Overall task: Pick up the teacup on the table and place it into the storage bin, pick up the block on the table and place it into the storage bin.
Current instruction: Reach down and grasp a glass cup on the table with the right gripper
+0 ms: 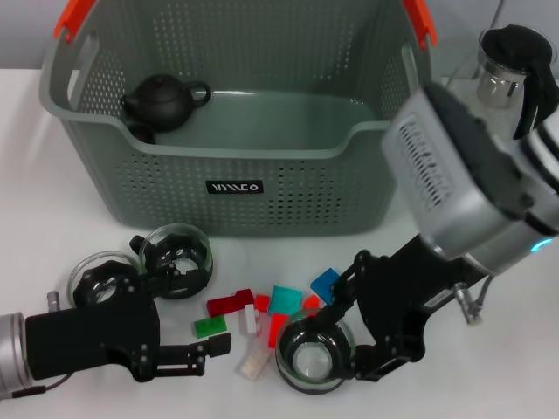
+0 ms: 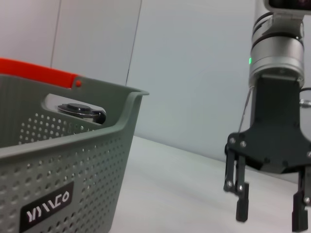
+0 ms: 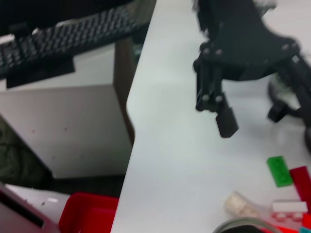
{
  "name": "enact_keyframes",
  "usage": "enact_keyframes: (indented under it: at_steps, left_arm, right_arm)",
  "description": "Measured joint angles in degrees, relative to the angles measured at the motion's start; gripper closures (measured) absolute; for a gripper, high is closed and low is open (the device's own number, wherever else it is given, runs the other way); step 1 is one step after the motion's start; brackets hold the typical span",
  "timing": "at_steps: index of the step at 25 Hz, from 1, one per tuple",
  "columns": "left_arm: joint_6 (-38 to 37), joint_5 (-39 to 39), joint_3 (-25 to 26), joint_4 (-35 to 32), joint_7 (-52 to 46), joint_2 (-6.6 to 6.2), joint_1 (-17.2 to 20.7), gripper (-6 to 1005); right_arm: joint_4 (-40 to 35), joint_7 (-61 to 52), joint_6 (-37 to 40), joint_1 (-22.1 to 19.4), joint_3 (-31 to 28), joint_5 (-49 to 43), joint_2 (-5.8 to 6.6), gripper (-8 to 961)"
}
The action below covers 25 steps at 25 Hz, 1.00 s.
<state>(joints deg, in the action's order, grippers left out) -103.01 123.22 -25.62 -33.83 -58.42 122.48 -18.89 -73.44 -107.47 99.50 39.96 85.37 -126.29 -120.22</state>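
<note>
The storage bin (image 1: 236,166) is a large grey-green perforated basket with orange handle ends and a black label with white lettering on its front. It stands at the far side of the white table (image 1: 489,367) and contains a dark teapot (image 1: 162,100). Three clear glass teacups lie in front of it: one (image 1: 179,257) near the bin, one (image 1: 100,275) beside the left gripper, one (image 1: 314,353) nearest the camera. Coloured blocks (image 1: 253,319) are scattered between them.

The left gripper (image 1: 188,356) is open, holding nothing, just beside a green block (image 1: 210,327). The right gripper (image 1: 336,336) is open, its fingers still above the nearest teacup.
</note>
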Motion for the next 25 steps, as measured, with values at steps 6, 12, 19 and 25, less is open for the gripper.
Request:
enact_keyframes:
  at_steps: [6,12,19,25]
  left_arm:
    - [-0.6,0.1,-0.1,0.0,-0.2,0.04,0.2,65]
    - [-1.0,0.1,0.0,0.6,-0.3,0.3,0.0,65]
    - [-1.0,0.1,0.0,1.3,-0.3,0.47,-0.4,66]
    - [-1.0,0.1,0.0,1.4,-0.4,0.57,-0.5,66]
  right_arm:
    - [3.2,0.0,-3.5,2.0,5.1,-0.3,-0.1,333]
    - [5.0,-0.2,-5.9,2.9,8.6,-0.5,-0.11,332]
    - [5.5,-0.6,-6.7,2.9,10.0,-0.9,-0.11,330]
    - [5.8,-1.5,-7.6,2.9,10.1,-1.0,-0.11,329]
